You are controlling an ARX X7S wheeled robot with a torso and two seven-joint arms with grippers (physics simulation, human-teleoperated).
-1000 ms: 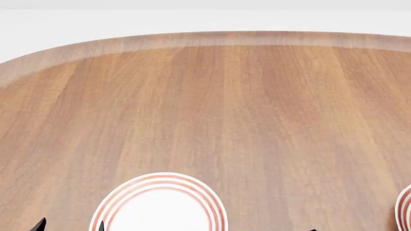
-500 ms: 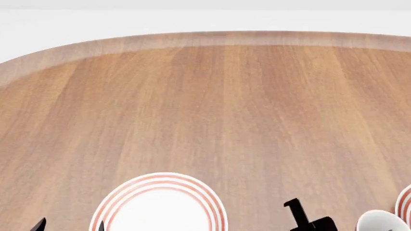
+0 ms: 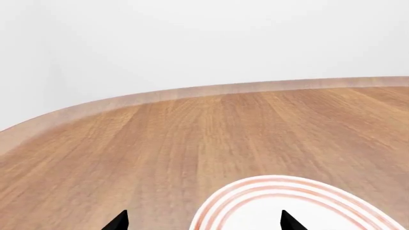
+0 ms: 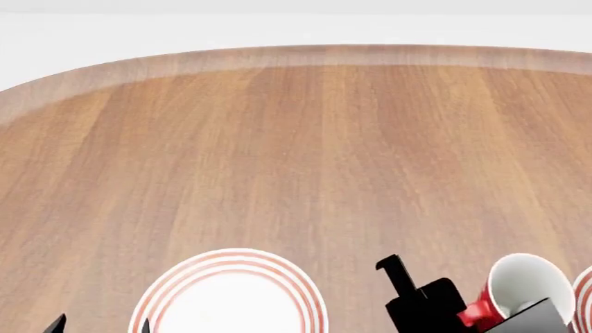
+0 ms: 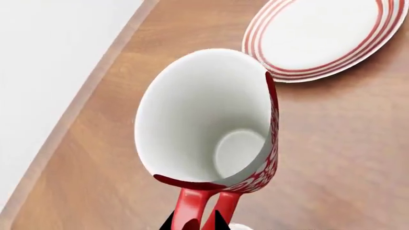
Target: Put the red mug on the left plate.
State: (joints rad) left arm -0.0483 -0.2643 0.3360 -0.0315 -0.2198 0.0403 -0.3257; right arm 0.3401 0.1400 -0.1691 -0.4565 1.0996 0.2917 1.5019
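The red mug (image 4: 520,288), white inside, hangs tilted in my right gripper (image 4: 470,313) at the head view's bottom right, above the table. In the right wrist view the two black fingertips (image 5: 171,221) pinch the red loop handle of the mug (image 5: 211,120), so the gripper (image 5: 195,223) is shut on it. The left plate (image 4: 231,295), white with red rings, lies flat at bottom centre-left, apart from the mug. My left gripper (image 4: 100,325) is open and empty at the plate's left edge; its tips straddle the plate's rim (image 3: 255,191) in the left wrist view.
The round wooden table (image 4: 306,152) stretches far ahead, its curved edge at the back. The second ringed plate's rim (image 4: 584,300) shows at the far right edge. A ringed plate (image 5: 319,33) lies beyond the mug in the right wrist view; I cannot tell which one.
My right gripper has risen into the head view from the bottom right, carrying the red mug up and leftward. The left gripper and left plate have not moved.
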